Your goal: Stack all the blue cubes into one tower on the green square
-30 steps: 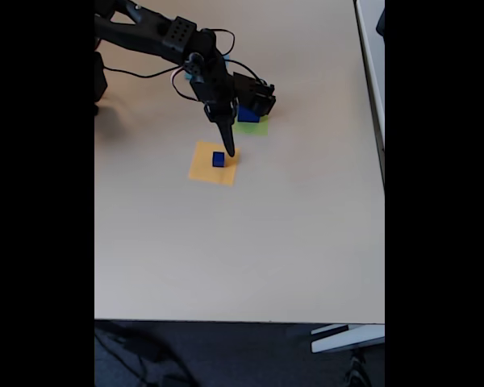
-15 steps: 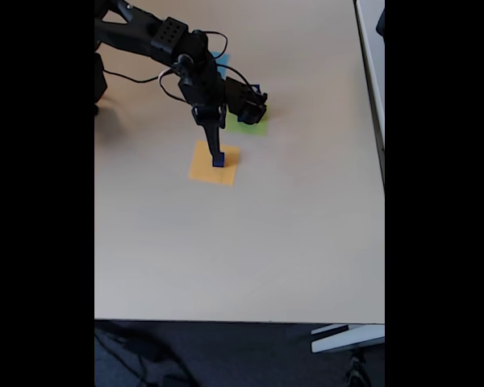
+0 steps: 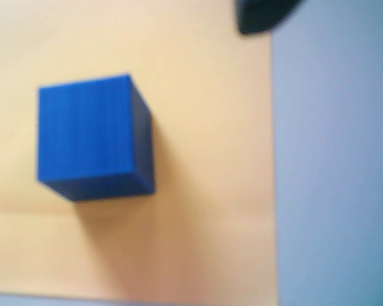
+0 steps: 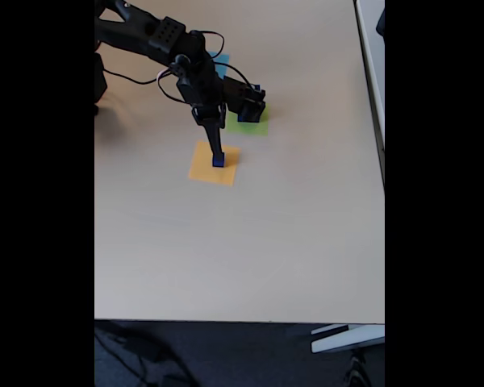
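1. Pincer [image 4: 217, 155] is right down on the small blue cube [image 4: 218, 161], probably lining up a grab; the jaws haven't closed.
2. That cube sits mid orange square [image 4: 213, 164], toward the counter's [image 4: 250, 258] far-left corner.
3. Green square [image 4: 254, 122] just beyond already carries another blue cube [image 4: 248, 115], so that's the drop-off.

On the table [image 4: 250, 242], a small cube [image 4: 218, 161] sits on the nearer paper square [image 4: 202, 169], toward its far right part in the fixed view. The gripper [image 4: 218, 155] stands directly over it — fingers pointing down. Behind and to the right lies a second paper square [image 4: 258, 127] with another cube [image 4: 247, 114] on it. In the wrist view the cube [image 3: 92, 137] rests left of the square's [image 3: 204, 159] right edge — bare table [image 3: 335, 166] beyond.
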